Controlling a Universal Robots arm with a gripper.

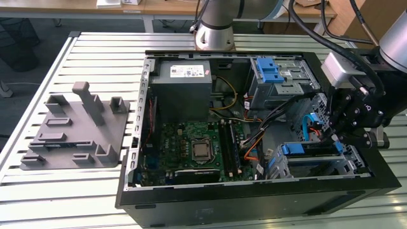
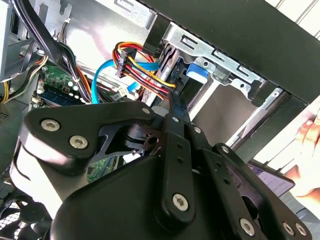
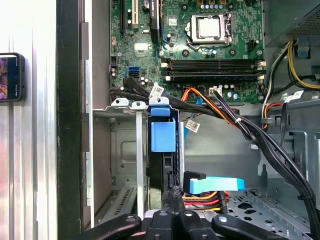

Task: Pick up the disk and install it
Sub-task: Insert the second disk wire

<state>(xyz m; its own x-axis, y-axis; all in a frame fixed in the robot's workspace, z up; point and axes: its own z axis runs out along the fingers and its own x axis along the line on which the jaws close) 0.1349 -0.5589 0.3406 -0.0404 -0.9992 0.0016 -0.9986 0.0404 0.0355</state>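
High exterior view over the open computer case (image 1: 254, 200); both wrist views close inside its drive bay.

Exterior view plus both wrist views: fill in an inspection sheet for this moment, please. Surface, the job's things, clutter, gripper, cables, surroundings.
Surface: slatted metal table; open computer case lying on it.
Job's things: the disk stands on edge in the drive cage, blue carrier tab showing.
Clutter: grey fixture block on the table at the exterior view's left.
Gripper: the gripper hangs over the case's drive-cage corner; fingers shut.
Cables: blue data cable and a coloured power bundle lying loose by the disk; black loom crosses the case.
Surroundings: phone in a person's hand beside the case; wooden desks behind.
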